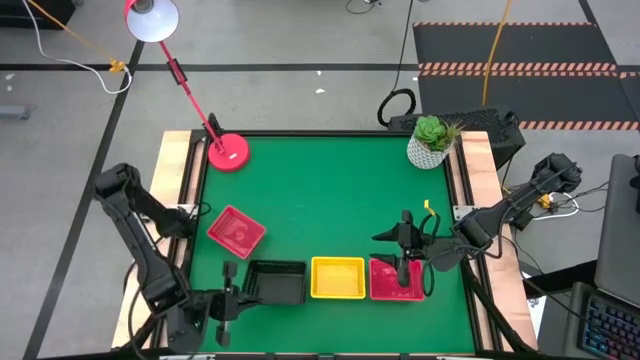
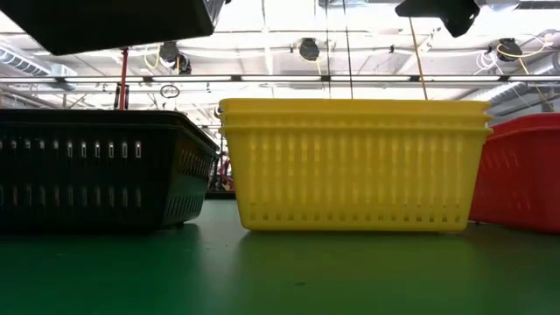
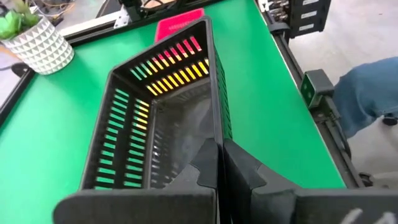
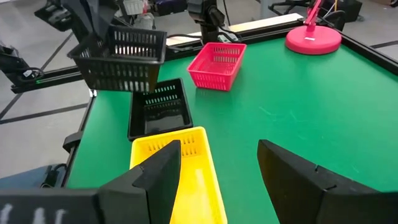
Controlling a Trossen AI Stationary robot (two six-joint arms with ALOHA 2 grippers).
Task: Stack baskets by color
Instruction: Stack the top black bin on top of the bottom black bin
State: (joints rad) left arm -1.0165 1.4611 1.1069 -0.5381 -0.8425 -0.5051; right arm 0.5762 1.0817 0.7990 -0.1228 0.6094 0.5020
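**On the green table: a black basket held aloft at the near-left corner**

On the green table [image 1: 330, 200], near its front edge, a row of baskets is laid out: a black basket [image 1: 276, 282] at the left, a yellow stack [image 1: 338, 277] in the middle, and a red-pink basket [image 1: 396, 281] at the right. Their long axes are all set along the front edge, and their open sides are turned upward. In the low view, several rims are seen nested in the yellow stack [image 2: 353, 164].

A lone red-pink basket [image 1: 236, 230] is set apart toward the left edge, turned at an angle to the row.

A second black basket [image 4: 119, 58] is held clear of the table above the near-left corner, tilted, with its rim wall pinched between the shut fingers of the left gripper [image 3: 219, 165].

The right gripper [image 1: 404, 250] is poised over the red-pink basket at the right end of the row; its fingers [image 4: 291, 171] are half open and nothing is held between them.

A pink lamp base [image 1: 229, 152] and a potted plant [image 1: 431, 141] are placed at the far corners.
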